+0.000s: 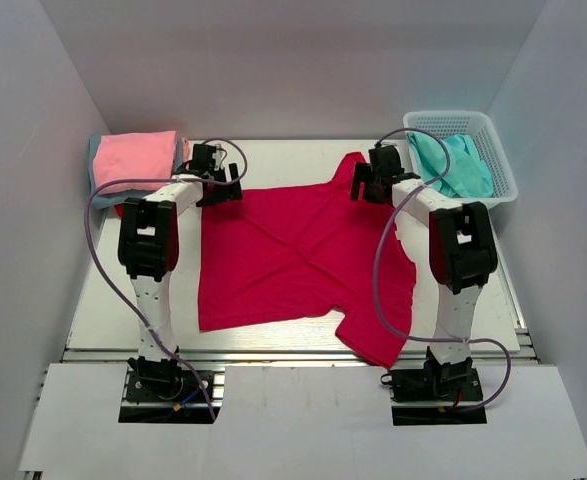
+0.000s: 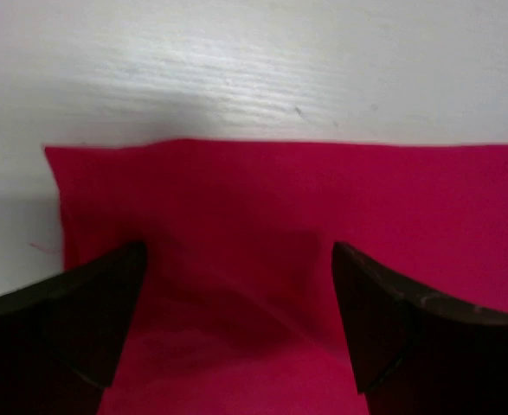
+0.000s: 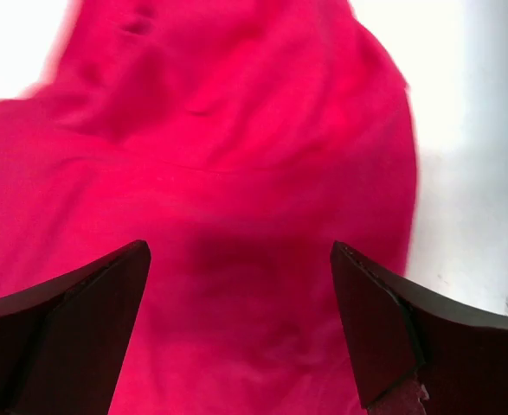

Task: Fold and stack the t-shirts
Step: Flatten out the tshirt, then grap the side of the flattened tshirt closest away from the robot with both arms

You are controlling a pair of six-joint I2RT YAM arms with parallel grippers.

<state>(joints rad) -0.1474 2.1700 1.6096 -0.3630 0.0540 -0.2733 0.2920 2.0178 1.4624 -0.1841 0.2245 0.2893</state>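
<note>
A crimson-magenta t-shirt lies spread flat on the table, one sleeve hanging over the near edge. My left gripper is open just above its far left corner, fingers astride the cloth. My right gripper is open above the far right sleeve, holding nothing. A folded light pink t-shirt tops a stack at the far left, with grey-blue and red cloth showing under it. A teal t-shirt lies in the basket.
A white mesh basket stands at the far right corner. White walls enclose the table on three sides. The right arm's cable loops over the shirt's right side.
</note>
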